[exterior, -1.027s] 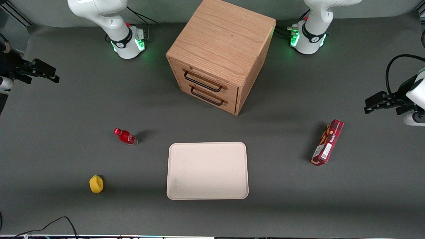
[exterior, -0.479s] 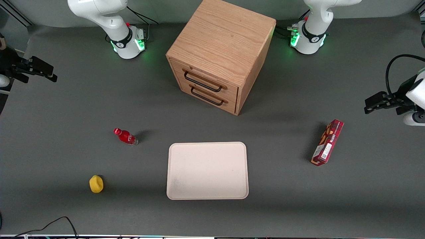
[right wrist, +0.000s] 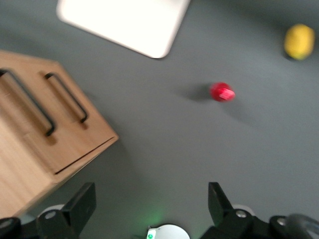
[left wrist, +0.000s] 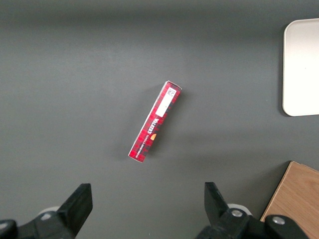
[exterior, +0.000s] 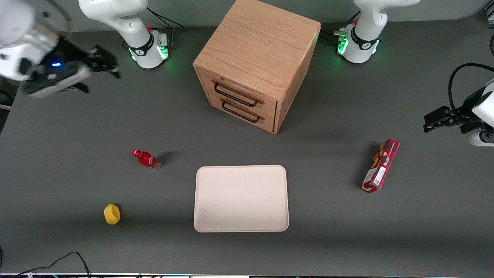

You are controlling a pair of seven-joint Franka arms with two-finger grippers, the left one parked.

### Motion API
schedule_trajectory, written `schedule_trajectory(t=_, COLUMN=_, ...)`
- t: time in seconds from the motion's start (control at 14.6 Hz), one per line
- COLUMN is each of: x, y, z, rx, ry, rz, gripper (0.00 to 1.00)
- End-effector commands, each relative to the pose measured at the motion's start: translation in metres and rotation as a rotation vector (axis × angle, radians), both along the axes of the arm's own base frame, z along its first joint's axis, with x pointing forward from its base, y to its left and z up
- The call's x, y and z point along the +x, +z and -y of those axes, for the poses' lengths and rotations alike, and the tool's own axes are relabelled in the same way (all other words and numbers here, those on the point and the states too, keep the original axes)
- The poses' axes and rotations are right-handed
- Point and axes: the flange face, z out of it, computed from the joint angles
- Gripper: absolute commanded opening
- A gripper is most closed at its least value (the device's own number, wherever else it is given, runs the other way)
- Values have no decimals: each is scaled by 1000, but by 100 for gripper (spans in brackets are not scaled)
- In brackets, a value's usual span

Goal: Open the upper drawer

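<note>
1. Big picture first: a dark grey surface (exterior: 77,127), and standing on it the oak cabinet (exterior: 257,46), its two drawer fronts turned at an angle toward the front camera and toward the working arm's end.
2. The cream tray (exterior: 241,199) lies flat in front of the cabinet, nearer the camera. Nothing on it.
3. Here's the target: the upper drawer (exterior: 247,85), topmost of the two, looks fully shut, flush with the lower drawer (exterior: 247,120). So the job isn't started.
4. The end effector (exterior: 102,63) hangs in the air at the working arm's end of the surface, well apart from the cabinet. The wrist view shows its two fingers (right wrist: 82,201) spread wide with nothing between them.
5. The key relation: the drawer front lies sideways from the end effector, toward the middle of the surface. I'd judge the arm must travel across and also come nearer the camera to face that front.
6. The black bar handle (exterior: 235,95) runs lengthwise along the drawer front, level with the surface. The jaws would likely need to close across the bar, then pull straight out from the front.
7. Small stuff, all well clear of that path: a red box (exterior: 381,165) toward the parked arm's end, a red bottle (exterior: 146,158), a yellow object (exterior: 112,214).
</note>
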Motion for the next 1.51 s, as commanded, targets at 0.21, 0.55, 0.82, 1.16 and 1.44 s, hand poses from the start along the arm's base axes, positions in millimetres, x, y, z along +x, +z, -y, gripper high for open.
schedule_trajectory(t=0.21, x=32, y=-98, z=-104, rx=274, ry=736, rz=-64, gripper=100)
schedule_trajectory(t=0.55, x=37, y=-177, z=-165, rx=367, ry=773, rz=-155, gripper=100)
schedule_trajectory(t=0.82, x=26, y=-222, z=-199, rx=368, ry=691, rz=-209, gripper=100)
schedule_trajectory(t=1.16, x=13, y=-266, z=-227, rx=354, ry=612, rz=-247, gripper=100)
schedule_trajectory(t=1.44, x=11, y=-275, z=-235, rx=368, ry=612, rz=-244, gripper=100)
